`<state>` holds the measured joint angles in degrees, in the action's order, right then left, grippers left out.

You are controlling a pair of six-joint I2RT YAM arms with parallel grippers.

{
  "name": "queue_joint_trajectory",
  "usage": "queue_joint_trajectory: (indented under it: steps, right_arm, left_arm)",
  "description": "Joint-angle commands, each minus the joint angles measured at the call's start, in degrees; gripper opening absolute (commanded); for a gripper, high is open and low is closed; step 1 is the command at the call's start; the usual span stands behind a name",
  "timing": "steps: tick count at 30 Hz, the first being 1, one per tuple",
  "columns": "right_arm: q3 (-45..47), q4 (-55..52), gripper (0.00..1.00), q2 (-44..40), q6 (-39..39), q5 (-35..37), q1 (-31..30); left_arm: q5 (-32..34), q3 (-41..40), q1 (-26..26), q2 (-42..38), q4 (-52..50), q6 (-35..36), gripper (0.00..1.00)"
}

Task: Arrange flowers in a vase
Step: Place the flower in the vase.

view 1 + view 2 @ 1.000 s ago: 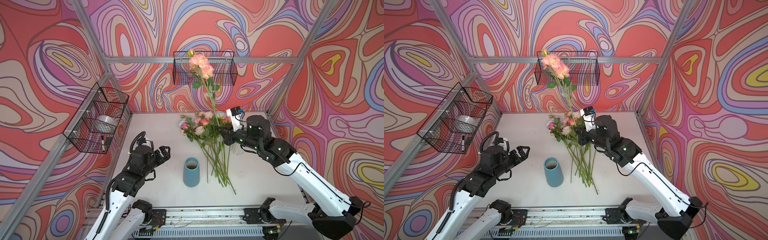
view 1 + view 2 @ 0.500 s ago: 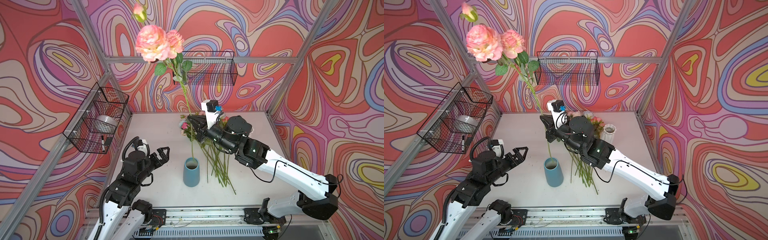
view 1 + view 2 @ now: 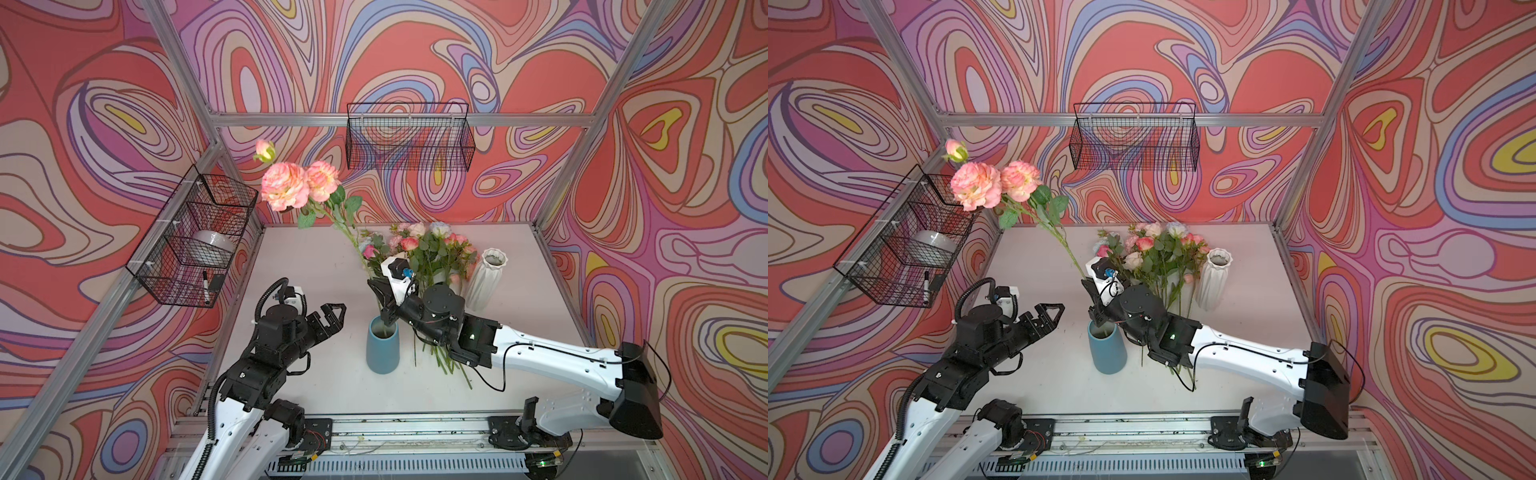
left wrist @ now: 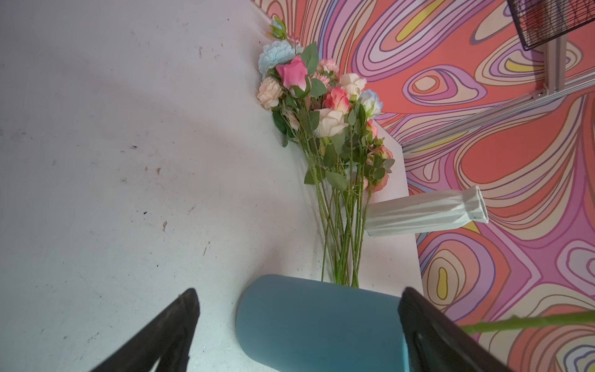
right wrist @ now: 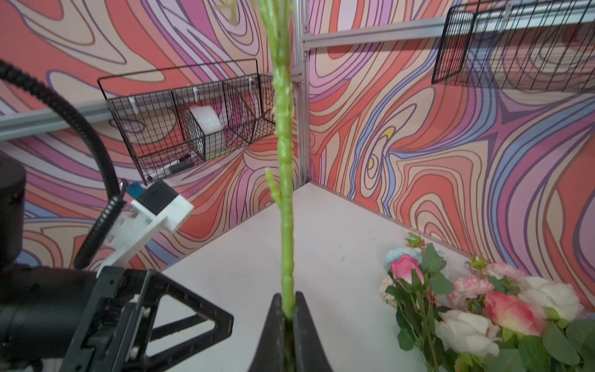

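A blue vase (image 3: pixel 382 349) (image 3: pixel 1106 351) stands upright near the table's front middle. My right gripper (image 3: pixel 379 300) (image 5: pixel 287 309) hangs just above its mouth, shut on the green stem (image 5: pixel 285 193) of a long flower. Its pink peony-like blooms (image 3: pixel 286 187) (image 3: pixel 976 187) lean up and to the left. The stem's lower end reaches the vase mouth behind the fingers. My left gripper (image 3: pixel 332 316) (image 4: pixel 298 299) is open just left of the vase (image 4: pixel 318 322), not touching it. The other flowers (image 3: pixel 424 249) (image 4: pixel 322 106) lie bunched on the table behind.
A white ribbed vase (image 3: pixel 484 282) (image 3: pixel 1214 278) stands right of the bunch. A wire basket (image 3: pixel 195 245) holding a white roll and a marker hangs on the left wall. Another wire basket (image 3: pixel 409 137) hangs on the back wall.
My right gripper has come down with the flower, so the blooms hang lower and the stem end meets the blue vase. The left gripper has edged toward the vase, still open.
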<state>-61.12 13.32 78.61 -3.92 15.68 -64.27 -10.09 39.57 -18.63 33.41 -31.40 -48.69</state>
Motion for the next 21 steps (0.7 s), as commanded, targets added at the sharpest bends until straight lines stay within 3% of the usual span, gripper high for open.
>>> queue_joint_trajectory:
  steps: [1,6,9,11,13,18,21]
  right_arm:
    - [3.6,4.21,0.0,-4.21,-3.33,1.88,-0.99]
    - [7.4,1.7,0.0,-6.25,-7.53,1.27,-1.03]
    - [7.98,-1.02,0.06,-6.96,-9.17,0.5,-0.96]
    - [8.12,-2.95,0.16,-7.37,-9.9,-0.23,-1.03]
    - [8.0,-5.35,0.32,-8.08,-10.63,-0.73,-1.13]
    - [8.43,-9.96,0.46,-11.23,-12.17,-1.54,-1.3]
    - [9.27,-14.32,0.72,-14.0,-14.44,-2.87,-1.3]
  left_arm:
    - [-2.26,-1.54,0.44,-0.23,1.56,-1.0,0.98]
    - [-3.48,-3.64,0.42,-0.08,1.84,-1.15,0.97]
    - [-4.43,-4.47,0.41,0.32,1.87,-1.07,0.97]
    - [-5.02,-4.87,0.4,0.63,1.87,-1.06,0.97]
    - [-5.58,-5.25,0.42,0.78,1.69,-0.84,0.97]
    - [-6.34,-5.91,0.38,1.38,1.6,-0.7,0.97]
    - [-7.01,-6.48,0.36,2.16,2.25,-0.95,0.96]
